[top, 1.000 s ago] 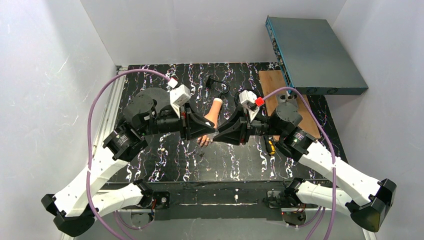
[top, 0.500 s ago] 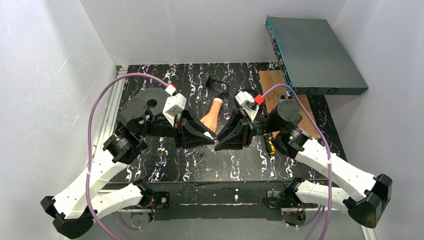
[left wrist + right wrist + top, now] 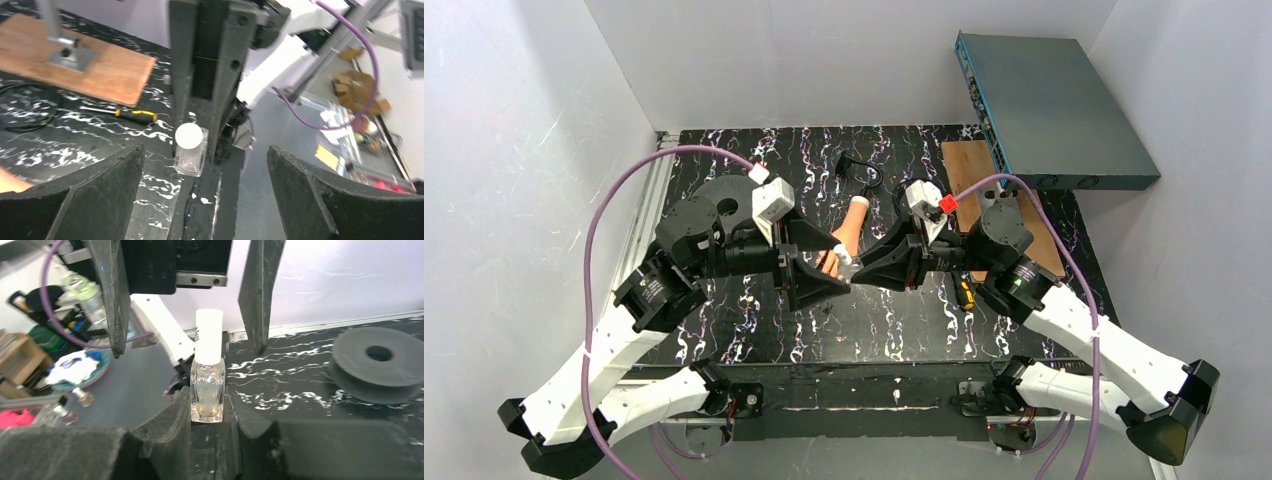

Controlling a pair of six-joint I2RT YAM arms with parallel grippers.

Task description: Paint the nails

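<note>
Fingers (image 3: 85, 200) of the left gripper (image 3: 205, 150) stand wide apart, flanking the white cap (image 3: 208, 335) of a clear polish bottle (image 3: 206, 392) without touching it. Between the two grippers the mannequin hand (image 3: 854, 222) lies on the black marbled table (image 3: 904, 320), forearm end toward the far side, finger end beneath the gripper tips. The nails are too small and too covered to check for colour. The right gripper (image 3: 861, 272) is clamped on the bottle body, cap end pointing at the left gripper. Assessment: the cap is seated, no brush is exposed, and nothing bears on the nails. No painting is in hand, and whether any nail is coated cannot be confirmed. If none is, cap removal and every brush stroke remain outstanding.
</note>
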